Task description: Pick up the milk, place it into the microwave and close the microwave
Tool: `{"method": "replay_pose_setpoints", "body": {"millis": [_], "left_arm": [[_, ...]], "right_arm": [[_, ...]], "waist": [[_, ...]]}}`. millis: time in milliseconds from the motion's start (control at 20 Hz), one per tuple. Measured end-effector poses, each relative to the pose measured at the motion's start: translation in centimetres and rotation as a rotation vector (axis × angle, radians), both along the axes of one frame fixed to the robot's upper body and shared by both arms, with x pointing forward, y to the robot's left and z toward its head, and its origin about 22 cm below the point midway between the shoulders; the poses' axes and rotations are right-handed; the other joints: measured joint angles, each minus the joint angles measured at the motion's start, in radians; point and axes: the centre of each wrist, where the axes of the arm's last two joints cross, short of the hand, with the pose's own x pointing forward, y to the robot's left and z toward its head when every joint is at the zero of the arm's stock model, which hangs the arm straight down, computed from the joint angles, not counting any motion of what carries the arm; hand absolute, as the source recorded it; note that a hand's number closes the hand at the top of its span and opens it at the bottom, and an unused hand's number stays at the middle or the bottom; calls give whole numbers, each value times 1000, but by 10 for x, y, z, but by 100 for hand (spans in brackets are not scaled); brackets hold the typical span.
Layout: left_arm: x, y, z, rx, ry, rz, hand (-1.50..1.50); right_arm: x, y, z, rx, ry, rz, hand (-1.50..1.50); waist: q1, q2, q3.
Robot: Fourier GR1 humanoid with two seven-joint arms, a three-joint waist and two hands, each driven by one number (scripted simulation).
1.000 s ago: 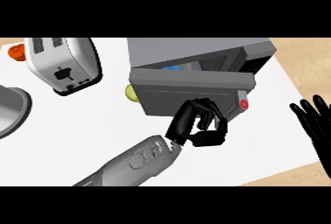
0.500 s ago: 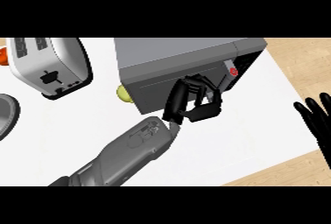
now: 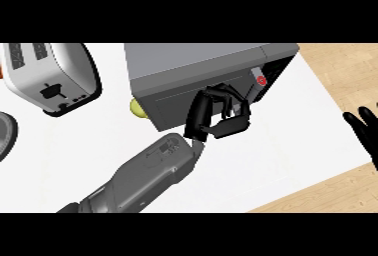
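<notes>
The grey microwave (image 3: 199, 62) stands at the back of the white counter, and its door (image 3: 173, 102) lies flat against the front, with a red end (image 3: 260, 79) on the door's handle at the right. My left hand (image 3: 210, 117) rests against the door with its fingers curled and the thumb out to the right, holding nothing. No milk shows in the head view. My right hand (image 3: 367, 132) stays open at the right edge, fingers up.
A silver toaster (image 3: 52, 75) stands at the back left. A yellow-green round object (image 3: 136, 107) peeks out by the microwave's left side. A grey dish rim (image 3: 4, 135) shows at the left edge. The counter (image 3: 258, 165) ends at the right, where wooden floor begins.
The microwave door has swung from open to flat against the front, with my left hand following it forward. The right hand has drifted further right.
</notes>
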Motion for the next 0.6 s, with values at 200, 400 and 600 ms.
{"method": "replay_pose_setpoints", "body": {"millis": [200,400,600], "left_arm": [[0,0,-2,-14,-17,2,150],[1,1,-3,-32,-30,9,150],[1,1,-5,-43,-46,21,150]], "right_arm": [[1,0,7,-2,-11,11,-150],[2,-2,14,3,-19,14,-150],[3,-4,20,8,-25,19,-150]], "waist": [[-3,1,0],[-8,2,1],[-13,3,2]]}}
